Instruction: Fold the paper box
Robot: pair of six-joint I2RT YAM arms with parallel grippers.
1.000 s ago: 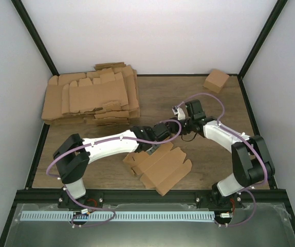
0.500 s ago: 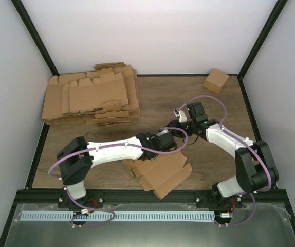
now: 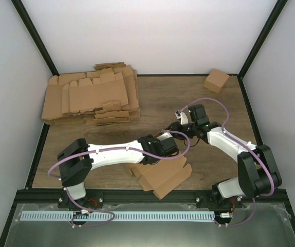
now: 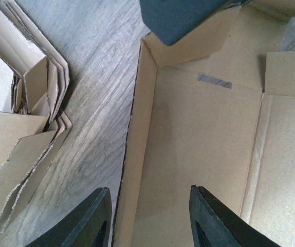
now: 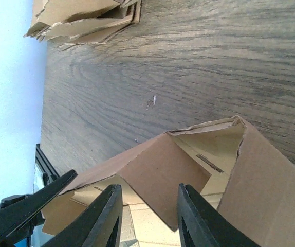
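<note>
Top view: the plain brown cardboard paper box (image 3: 164,175) is sitting near-centre on the wooden table (image 3: 214,154), half-formed, with walls standing and flaps still unclosed. Left wrist: the left gripper (image 4: 148,189) is straddling a side wall, jaws apart, gripping nothing. Right wrist: the right gripper (image 5: 149,187) is bracketing a raised flap, released.

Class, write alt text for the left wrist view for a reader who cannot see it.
The left gripper, open, straddles the raised side wall of the paper box on a wooden table. A pile of cardboard blanks lies at the picture's left edge.
</note>
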